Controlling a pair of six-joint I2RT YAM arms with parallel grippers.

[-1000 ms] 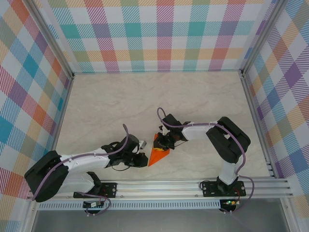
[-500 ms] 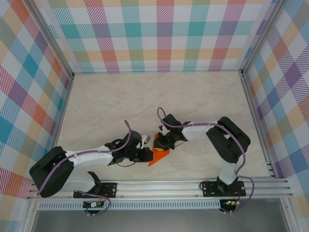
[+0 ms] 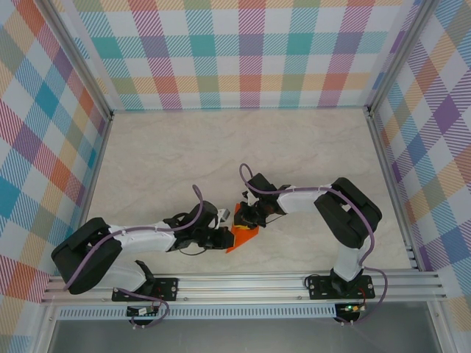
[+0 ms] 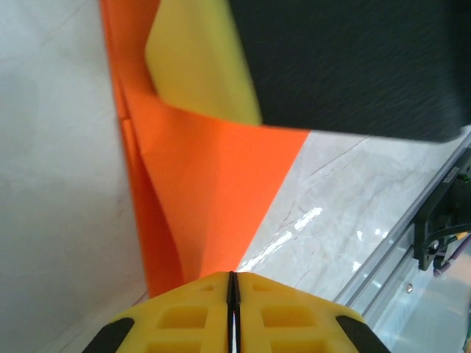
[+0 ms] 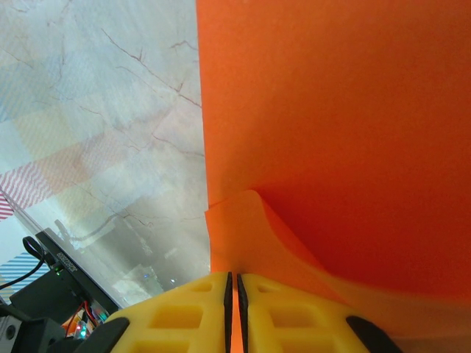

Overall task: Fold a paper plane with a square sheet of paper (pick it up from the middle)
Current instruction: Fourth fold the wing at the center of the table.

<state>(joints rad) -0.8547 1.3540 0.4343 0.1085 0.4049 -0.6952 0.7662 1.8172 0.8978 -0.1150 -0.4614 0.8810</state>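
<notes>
Moved rightward, the left gripper [image 3: 227, 237] now slides closed over the paper plane [image 3: 241, 238] on the table [image 3: 221, 147]; the right gripper [image 3: 247, 218] clamps its far end.

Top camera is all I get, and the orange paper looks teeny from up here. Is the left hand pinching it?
Observer: No. In the left wrist view, the left gripper is shut on nothing, with the orange paper beneath its tips.
Operator: And the right one?
Observer: In the right wrist view, the right gripper is shut on a curled-up flap.
Operator: Is the paper flat?
Observer: No. Close up in the left wrist view it bends, with folded layers along one side.
</notes>
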